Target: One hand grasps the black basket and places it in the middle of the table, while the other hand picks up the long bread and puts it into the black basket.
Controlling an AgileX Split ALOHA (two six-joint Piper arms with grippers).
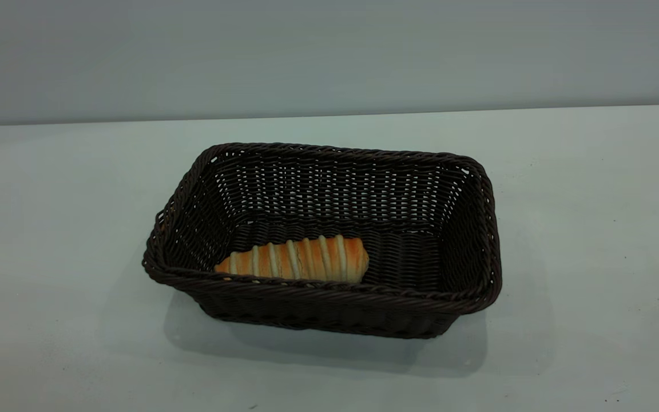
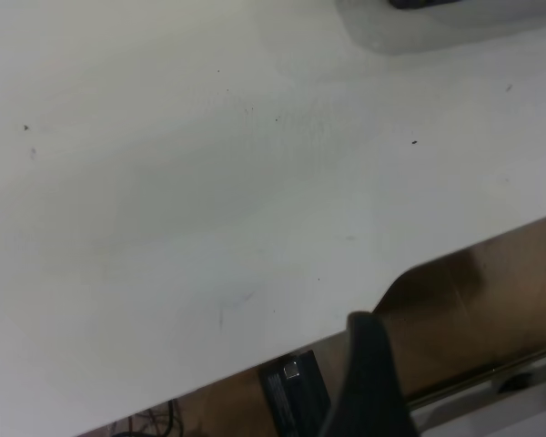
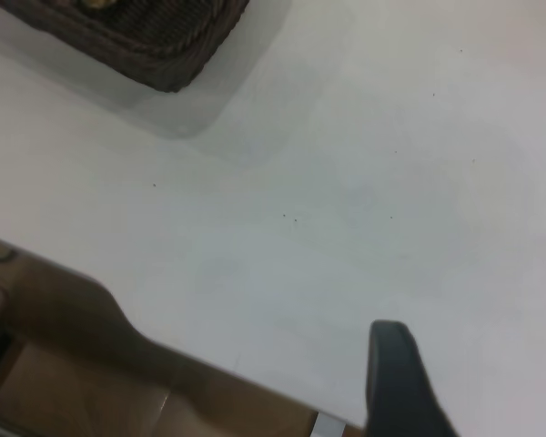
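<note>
Your black basket (image 1: 329, 240) sits upright and flat on the bench (image 1: 55, 229), about midway between the left and right edges and well clear of the far edge, which is where the task wants it, so by my reading nothing more needs doing to its position. The long bread (image 1: 298, 260) lies on its side on the basket floor, tucked against the near wall and closer to the basket's left end, tapered tip pointing left; it rests fully below the braided rim, so it looks settled, not perched. Neither arm shows in the exterior view. The left wrist view looks down on bare bench by the near edge, with one dark finger (image 2: 369, 382) of the left claw (image 2: 382, 401) at the frame's border and only a sliver of the basket far off; with one finger showing, you cannot tell whether that claw is apart or together. The right wrist view is much the same: one finger (image 3: 396, 382) of the right claw (image 3: 437, 401) over the near edge and a corner of the basket (image 3: 155, 41) well apart from it, state again not readable. Both arms seem drawn back clear of the load, and I judge the task complete.
</note>
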